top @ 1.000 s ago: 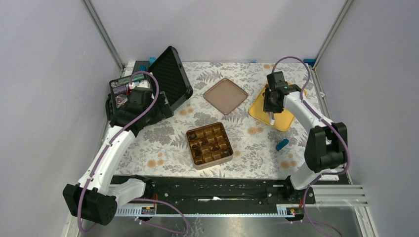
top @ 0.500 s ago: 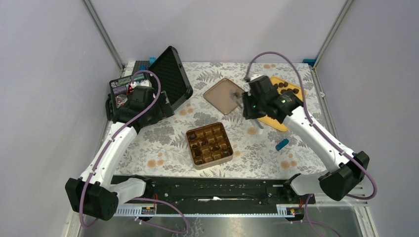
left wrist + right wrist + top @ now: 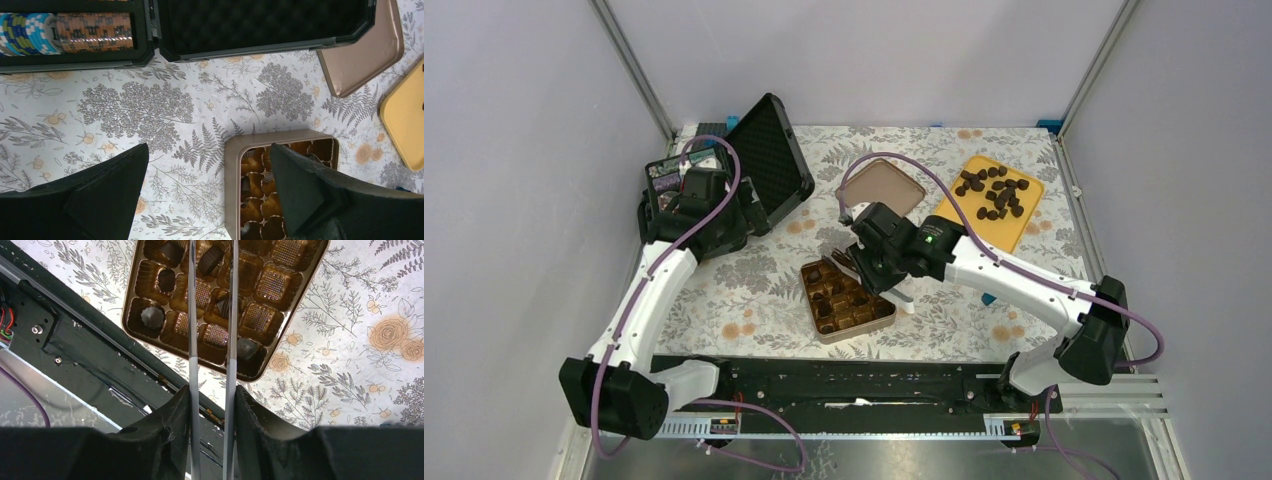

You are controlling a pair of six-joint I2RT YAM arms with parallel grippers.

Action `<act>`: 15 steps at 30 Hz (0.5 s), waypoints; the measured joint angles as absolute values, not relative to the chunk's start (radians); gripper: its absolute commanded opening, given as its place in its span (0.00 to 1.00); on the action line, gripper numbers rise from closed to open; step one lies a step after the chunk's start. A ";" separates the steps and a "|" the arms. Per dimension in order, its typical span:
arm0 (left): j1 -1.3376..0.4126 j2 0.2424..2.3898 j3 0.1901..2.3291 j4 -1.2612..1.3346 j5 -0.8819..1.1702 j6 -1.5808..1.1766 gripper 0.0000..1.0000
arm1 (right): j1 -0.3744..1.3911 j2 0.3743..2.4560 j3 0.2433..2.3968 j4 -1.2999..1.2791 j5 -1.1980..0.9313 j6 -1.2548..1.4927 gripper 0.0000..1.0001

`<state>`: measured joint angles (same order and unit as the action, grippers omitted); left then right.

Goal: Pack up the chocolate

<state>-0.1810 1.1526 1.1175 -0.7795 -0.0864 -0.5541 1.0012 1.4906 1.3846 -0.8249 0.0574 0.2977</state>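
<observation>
Several dark chocolate pieces [image 3: 994,192] lie on a yellow tray [image 3: 1012,234] at the back right. The golden tin [image 3: 847,295] with gridded compartments stands mid-table and holds a few pieces [image 3: 152,316]. My right gripper [image 3: 879,262] hangs over the tin, shut on metal tongs [image 3: 192,315] whose two arms reach over the compartments. A dark piece [image 3: 212,256] sits between the tong arms near their tips; I cannot tell whether it is gripped. My left gripper [image 3: 207,185] is open and empty, high over the cloth left of the tin [image 3: 232,170].
The flat brown lid [image 3: 882,185] lies behind the tin. An open black case [image 3: 764,160] with poker chips [image 3: 65,32] stands at the back left. A small blue object [image 3: 990,297] lies partly hidden under my right arm. The black rail [image 3: 75,340] runs along the near edge.
My right arm swung left and nearer with the tongs, from over the yellow tray to over the tin, uncovering the chocolates on the tray. The left arm barely moved.
</observation>
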 measured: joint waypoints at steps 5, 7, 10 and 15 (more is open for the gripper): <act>-0.181 1.133 1.098 -0.776 -0.041 -0.554 0.99 | 1.001 1.502 1.385 -0.815 0.059 0.304 0.24; -0.181 1.126 1.090 -0.776 -0.022 -0.554 0.99 | 1.001 1.514 1.385 -0.811 0.058 0.305 0.25; -0.181 1.119 1.085 -0.776 0.001 -0.554 0.99 | 1.002 1.527 1.378 -0.802 0.059 0.307 0.26; -0.181 1.114 1.076 -0.767 0.033 -0.554 0.99 | 1.002 1.535 1.358 -0.786 0.060 0.312 0.33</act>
<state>-0.1814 1.1145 1.0763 -0.7666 0.0326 -0.5541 1.0016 1.5349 1.3582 -0.7864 0.0597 0.3119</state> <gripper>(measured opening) 0.985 0.399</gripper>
